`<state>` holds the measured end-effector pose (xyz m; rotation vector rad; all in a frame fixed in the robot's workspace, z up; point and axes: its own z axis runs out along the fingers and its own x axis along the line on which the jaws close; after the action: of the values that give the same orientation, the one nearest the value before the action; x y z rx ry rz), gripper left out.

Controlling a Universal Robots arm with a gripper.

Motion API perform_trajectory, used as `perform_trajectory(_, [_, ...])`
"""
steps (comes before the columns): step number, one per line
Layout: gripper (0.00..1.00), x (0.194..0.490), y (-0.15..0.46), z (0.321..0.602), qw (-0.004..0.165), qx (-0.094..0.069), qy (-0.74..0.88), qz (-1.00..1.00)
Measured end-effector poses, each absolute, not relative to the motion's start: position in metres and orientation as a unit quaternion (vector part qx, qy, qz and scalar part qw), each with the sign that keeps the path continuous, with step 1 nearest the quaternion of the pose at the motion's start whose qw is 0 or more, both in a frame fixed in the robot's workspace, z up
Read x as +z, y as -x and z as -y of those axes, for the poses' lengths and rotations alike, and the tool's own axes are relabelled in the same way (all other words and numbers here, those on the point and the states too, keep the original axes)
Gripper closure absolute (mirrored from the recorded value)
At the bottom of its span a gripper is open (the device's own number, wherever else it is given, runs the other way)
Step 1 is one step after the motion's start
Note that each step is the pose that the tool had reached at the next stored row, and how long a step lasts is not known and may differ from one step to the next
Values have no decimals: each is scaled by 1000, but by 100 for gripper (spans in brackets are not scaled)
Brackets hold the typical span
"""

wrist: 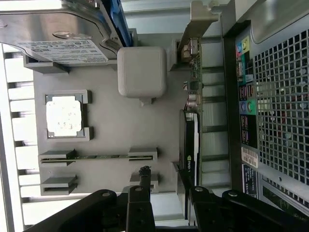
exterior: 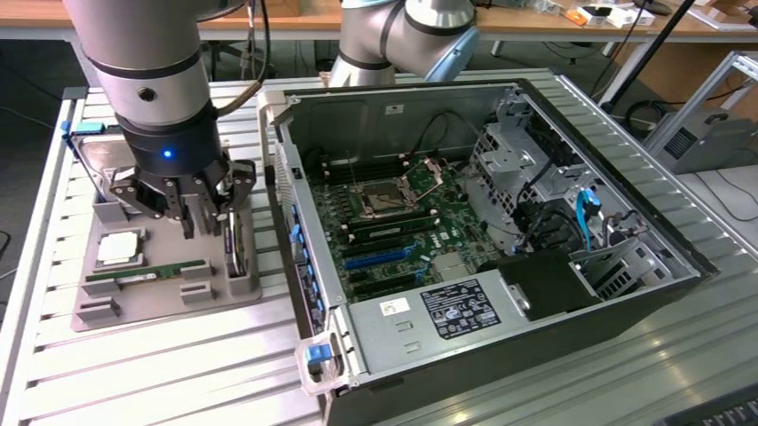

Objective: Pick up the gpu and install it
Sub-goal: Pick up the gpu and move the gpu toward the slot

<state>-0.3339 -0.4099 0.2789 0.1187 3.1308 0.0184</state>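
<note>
My gripper (exterior: 201, 220) hung at the exterior view's left, fingers partly open and holding nothing. Just beneath me the gpu (exterior: 240, 247) stood on edge in the grey tray (exterior: 154, 306).

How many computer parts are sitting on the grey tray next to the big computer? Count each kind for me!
gpu: 1
hard drive: 1
memory stick: 1
processor chip: 1
Total: 4
</note>
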Motion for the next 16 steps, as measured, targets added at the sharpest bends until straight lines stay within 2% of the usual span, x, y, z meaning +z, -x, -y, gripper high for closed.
perform_trajectory(10, [64, 277, 319, 405, 4, 4, -38, -999])
perform_trajectory(16, [64, 275, 309, 388, 4, 1, -38, -999])
